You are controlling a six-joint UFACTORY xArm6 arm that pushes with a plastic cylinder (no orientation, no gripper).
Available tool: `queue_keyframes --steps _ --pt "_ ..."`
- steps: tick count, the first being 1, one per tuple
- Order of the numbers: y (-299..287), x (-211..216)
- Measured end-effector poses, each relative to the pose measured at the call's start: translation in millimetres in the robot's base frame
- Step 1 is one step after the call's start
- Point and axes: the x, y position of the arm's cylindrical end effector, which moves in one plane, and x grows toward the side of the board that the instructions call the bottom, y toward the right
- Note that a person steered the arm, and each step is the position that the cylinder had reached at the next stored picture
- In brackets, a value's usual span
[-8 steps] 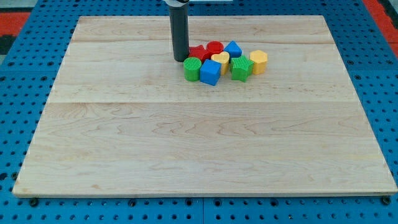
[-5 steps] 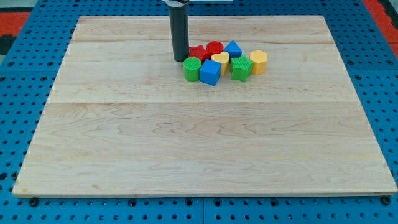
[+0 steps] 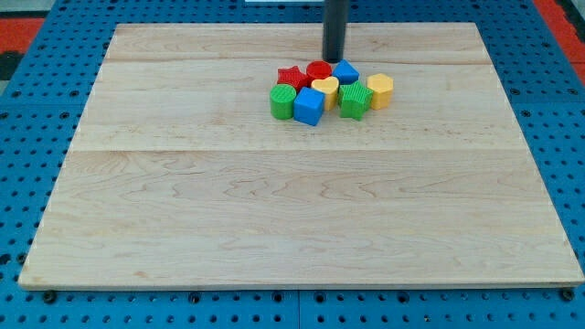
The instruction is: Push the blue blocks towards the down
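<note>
My tip [image 3: 335,58] just above blue block [image 3: 345,72]

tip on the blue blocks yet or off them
Off. My tip stands just above the upper blue block, a thin gap between them.

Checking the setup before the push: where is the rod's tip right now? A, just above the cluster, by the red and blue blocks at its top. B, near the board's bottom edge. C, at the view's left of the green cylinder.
A: my tip stands just above the red cylinder and the upper blue block, at the cluster's top edge.
</note>
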Motion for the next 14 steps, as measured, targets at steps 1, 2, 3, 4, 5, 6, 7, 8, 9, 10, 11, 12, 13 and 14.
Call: queue_keyframes --steps 1,2,3,4,5,6,7,8,9,10,11,12,13,14 --pt "13 28" --pt "6 61" --pt "-22 67" --pt "-12 66" --pt "-12 89" --pt "-49 105" --pt "-35 104" --pt "-17 88" --pt "-38 77" --pt "-49 90" --pt "-58 140" --pt "-47 166" --pt "-20 140" --pt "-22 85"
